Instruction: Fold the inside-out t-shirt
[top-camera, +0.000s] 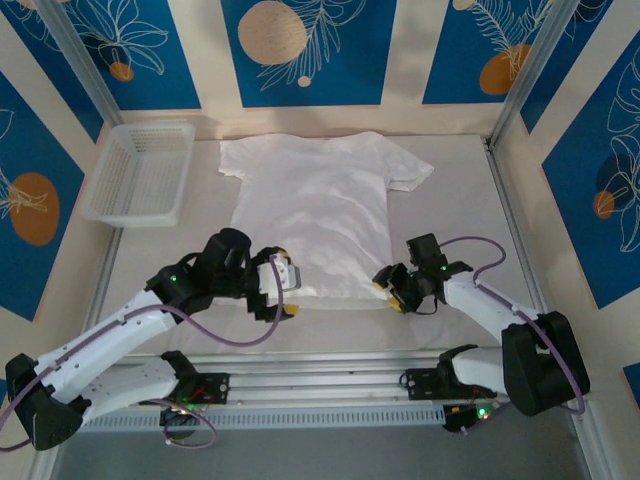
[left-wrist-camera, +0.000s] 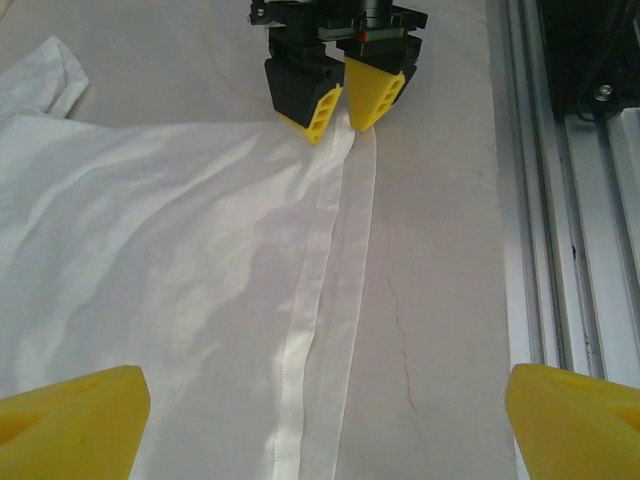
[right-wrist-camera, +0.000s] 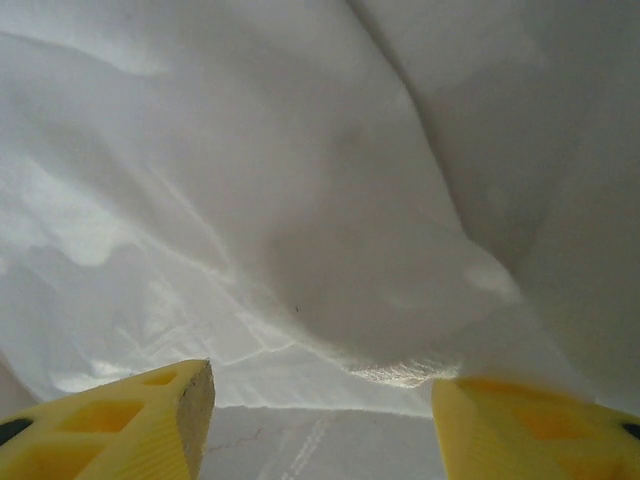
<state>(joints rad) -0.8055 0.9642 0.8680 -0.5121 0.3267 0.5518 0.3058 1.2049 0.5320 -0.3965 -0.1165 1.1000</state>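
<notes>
**Grippers at the near hem, neither clamped**

Left gripper (top-camera: 285, 285): spread wide, high over the hem's left end, yellow fingers (left-wrist-camera: 70, 420) clear of the cloth. Right gripper (top-camera: 389, 293): parted more narrowly, straddling the hem's right corner, fabric bulging between the pads; no firm pinch to be seen. Beyond them, the inside-out t-shirt (top-camera: 320, 200): flat on the table (top-camera: 460, 220), hem near, sleeves and collar far. Far left, a white mesh basket (top-camera: 140, 170), well apart.

Likely step: pinching the right hem corner with the right gripper, then passing it to the left. Settle the left fingers on the corner proper, not mid-hem. Close on both layers. Open the right fingers only once the left ones hold the corner.
</notes>
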